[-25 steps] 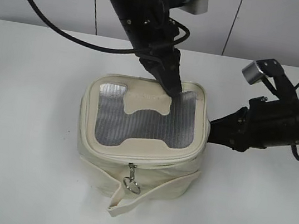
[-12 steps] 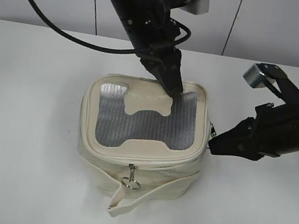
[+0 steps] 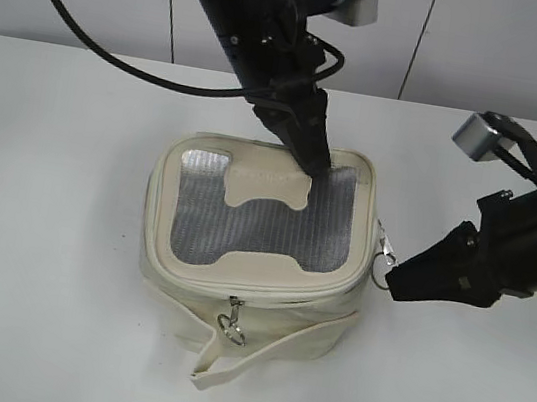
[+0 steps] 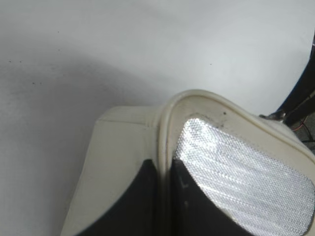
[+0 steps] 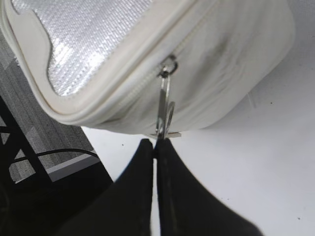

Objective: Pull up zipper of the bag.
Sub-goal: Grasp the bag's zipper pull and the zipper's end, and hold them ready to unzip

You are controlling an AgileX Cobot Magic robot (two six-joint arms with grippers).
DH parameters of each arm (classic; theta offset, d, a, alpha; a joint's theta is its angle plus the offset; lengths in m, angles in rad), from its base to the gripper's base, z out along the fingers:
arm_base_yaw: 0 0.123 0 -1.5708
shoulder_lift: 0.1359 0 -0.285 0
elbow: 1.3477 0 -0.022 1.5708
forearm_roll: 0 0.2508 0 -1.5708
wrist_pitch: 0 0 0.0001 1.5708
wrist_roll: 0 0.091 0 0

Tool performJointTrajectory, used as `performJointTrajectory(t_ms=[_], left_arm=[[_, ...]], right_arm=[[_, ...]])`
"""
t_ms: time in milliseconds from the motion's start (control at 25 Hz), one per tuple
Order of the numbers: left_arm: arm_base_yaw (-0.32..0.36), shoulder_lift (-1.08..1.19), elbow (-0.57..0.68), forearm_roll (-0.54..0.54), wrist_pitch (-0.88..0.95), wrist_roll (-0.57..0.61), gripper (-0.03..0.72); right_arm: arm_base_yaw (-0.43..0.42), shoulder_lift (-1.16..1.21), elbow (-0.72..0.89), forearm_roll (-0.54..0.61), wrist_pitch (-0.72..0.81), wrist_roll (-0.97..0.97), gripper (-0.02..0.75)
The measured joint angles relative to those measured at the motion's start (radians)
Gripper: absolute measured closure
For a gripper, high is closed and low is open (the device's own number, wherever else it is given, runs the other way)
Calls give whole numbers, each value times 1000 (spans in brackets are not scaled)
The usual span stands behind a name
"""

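1. The zipper (image 3: 265,293), a cream toothed track, runs round the lid rim of the bag (image 3: 247,309); one small silver slider with a round metal ring (image 3: 381,266) sits on the bag's right side, a second ring (image 3: 233,329) hangs at the front.
2. The bag is a boxy, soft-cornered case of smooth cream-white leatherette, standing near the middle of the white table (image 3: 42,228); its lid carries a shiny grey mesh window (image 3: 330,226) notched by cream tabs at the front and rear.
3. A loose flat cream strap (image 3: 224,361) droops across the front, its end resting on the table.
4. The right pincer (image 5: 156,143), matte black and tapered, has its tips pressed together on the lower edge of the side ring, which is stretched out away from the bag wall.
5. The left pincer (image 4: 165,167), also matte black, presses down at the lid's rear edge, its two tips nearly together with the raised piping of the rim (image 4: 165,110) between them; one tip lies on the mesh, the other on the bag's outer wall.
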Motion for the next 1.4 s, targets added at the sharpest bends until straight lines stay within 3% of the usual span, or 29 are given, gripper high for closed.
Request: performJointTrajectory(t_ms=[400, 680, 880, 1400], left_arm=[[-5, -6, 0, -12, 19, 2, 650], [-7, -7, 0, -14, 23, -29, 650], [-5, -7, 0, -8, 18, -55, 650], [-5, -7, 0, -6, 16, -86, 650]], right_arm=[[0, -54, -1, -14, 97, 12, 729], [12, -87, -1, -111, 121, 101, 729], [82, -92, -3, -165, 131, 149, 729], [325, -92, -4, -144, 84, 188, 729]])
